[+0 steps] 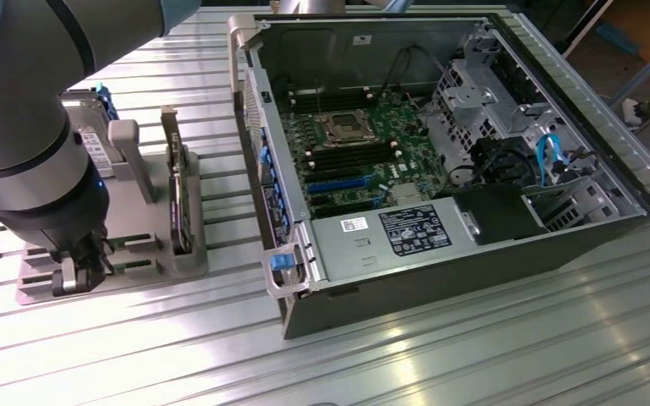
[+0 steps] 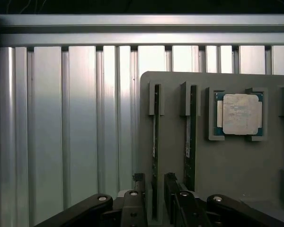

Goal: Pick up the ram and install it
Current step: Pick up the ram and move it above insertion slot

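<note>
1. On the slatted metal table (image 1: 438, 355), toward the exterior view's left, sits a grey tray (image 1: 184, 264). An open computer case (image 1: 294, 292) lies on the exterior view's right, just beside the tray.
2. The arm reaches down to the tray's front corner on the exterior view's left, with the gripper (image 2: 155, 208) low over that corner.
3. The ram (image 2: 155, 137) stands on its long edge in a slot just inside the tray's edge that borders the bare table slats.
4. The claw is open. Its fingers (image 2: 134, 208) sit one on each side of the ram's end, astride it. They seem not to press on it, though the dark gap there is hard to judge.
5. A second stick (image 2: 190, 127) stands parallel in the next slot, farther in from that edge.
6. Beyond it, a square silver processor chip (image 2: 239, 114) lies flat in its own pocket.
7. A dark card (image 1: 173, 182) stands on edge farther back along the tray.
8. Inside the case, the motherboard (image 1: 354, 156) lies exposed, well apart from the gripper.
</note>
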Tool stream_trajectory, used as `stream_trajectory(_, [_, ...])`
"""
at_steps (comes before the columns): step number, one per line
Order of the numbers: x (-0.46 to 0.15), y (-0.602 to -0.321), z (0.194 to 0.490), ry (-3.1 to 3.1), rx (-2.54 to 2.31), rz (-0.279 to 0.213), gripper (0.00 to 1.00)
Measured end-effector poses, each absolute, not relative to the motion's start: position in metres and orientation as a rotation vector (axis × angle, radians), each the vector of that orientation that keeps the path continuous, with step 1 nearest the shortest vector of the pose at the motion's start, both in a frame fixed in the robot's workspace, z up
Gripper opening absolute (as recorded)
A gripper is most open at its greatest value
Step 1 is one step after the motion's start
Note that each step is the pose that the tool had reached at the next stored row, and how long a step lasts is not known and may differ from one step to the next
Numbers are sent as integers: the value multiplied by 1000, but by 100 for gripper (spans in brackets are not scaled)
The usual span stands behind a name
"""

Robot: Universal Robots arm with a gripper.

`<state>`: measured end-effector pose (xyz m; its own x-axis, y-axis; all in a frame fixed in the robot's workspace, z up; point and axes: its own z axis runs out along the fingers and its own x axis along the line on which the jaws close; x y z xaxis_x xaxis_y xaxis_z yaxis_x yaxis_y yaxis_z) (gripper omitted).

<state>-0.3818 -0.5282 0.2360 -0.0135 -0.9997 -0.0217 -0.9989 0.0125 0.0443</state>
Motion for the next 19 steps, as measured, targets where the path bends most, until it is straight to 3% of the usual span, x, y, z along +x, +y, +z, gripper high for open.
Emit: stream_trajectory(19, [-382,-527,222,-2225,2196,-75,30])
